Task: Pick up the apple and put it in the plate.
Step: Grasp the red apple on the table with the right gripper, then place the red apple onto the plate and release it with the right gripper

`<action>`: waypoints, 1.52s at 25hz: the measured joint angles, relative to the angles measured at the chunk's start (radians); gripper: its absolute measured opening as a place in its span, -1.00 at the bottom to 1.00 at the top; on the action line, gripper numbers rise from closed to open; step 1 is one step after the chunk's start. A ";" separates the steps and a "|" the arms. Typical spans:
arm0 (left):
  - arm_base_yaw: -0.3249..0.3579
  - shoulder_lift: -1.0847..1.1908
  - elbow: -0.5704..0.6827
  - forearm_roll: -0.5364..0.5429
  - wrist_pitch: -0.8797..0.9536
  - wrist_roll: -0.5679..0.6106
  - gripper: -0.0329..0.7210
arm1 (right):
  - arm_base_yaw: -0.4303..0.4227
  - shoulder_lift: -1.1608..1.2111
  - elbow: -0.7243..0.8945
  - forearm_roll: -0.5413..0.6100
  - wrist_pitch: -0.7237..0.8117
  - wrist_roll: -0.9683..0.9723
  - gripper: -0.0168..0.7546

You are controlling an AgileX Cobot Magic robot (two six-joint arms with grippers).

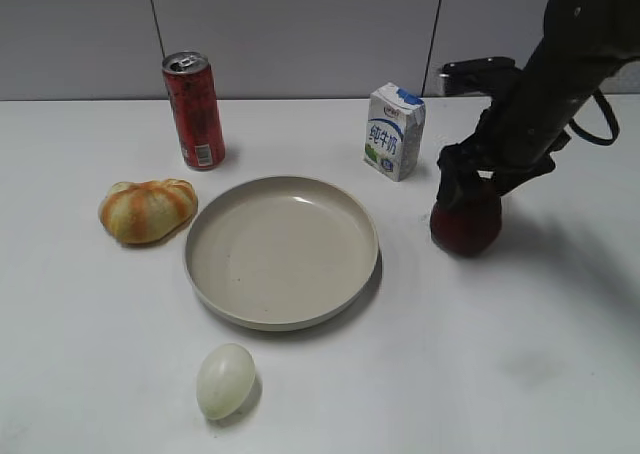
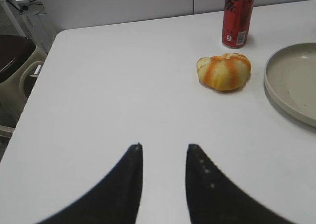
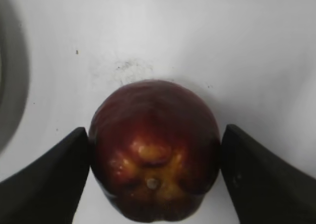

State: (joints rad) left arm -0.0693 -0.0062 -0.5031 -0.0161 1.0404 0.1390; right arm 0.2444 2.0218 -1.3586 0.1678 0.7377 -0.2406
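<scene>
The dark maroon apple (image 1: 467, 224) sits on the white table to the right of the beige plate (image 1: 283, 322). My right gripper (image 1: 465, 186) comes down on it from above. In the right wrist view its two fingers (image 3: 154, 137) stand open on both sides of the apple (image 3: 154, 110), whose orange-tinged lobed top faces the camera. The plate is empty; its edge also shows in the left wrist view (image 2: 296, 81). My left gripper (image 2: 164, 146) is open and empty above bare table, left of the plate, and is out of the exterior view.
A red can (image 1: 195, 109) and a milk carton (image 1: 395, 131) stand behind the plate. An orange-striped pumpkin-like bun (image 1: 147, 210) lies left of it and a pale green egg (image 1: 225, 380) in front. The table's left edge (image 2: 29, 100) shows in the left wrist view.
</scene>
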 joint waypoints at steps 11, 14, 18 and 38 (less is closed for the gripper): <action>0.000 0.000 0.000 0.000 0.000 0.000 -0.29 | 0.010 0.013 -0.148 0.067 0.148 0.002 0.60; 0.000 0.000 0.000 0.000 0.000 0.000 -0.29 | 0.056 0.003 -0.250 0.087 0.220 0.003 0.60; 0.000 0.000 0.000 0.000 0.000 0.000 -0.29 | 0.179 -0.001 -0.343 0.097 0.239 0.003 0.60; 0.000 0.000 0.000 0.000 0.000 0.000 -0.29 | 0.522 0.209 -0.352 0.045 0.064 0.004 0.70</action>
State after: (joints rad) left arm -0.0693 -0.0062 -0.5031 -0.0161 1.0404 0.1390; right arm 0.7662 2.2312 -1.7101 0.2125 0.8018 -0.2367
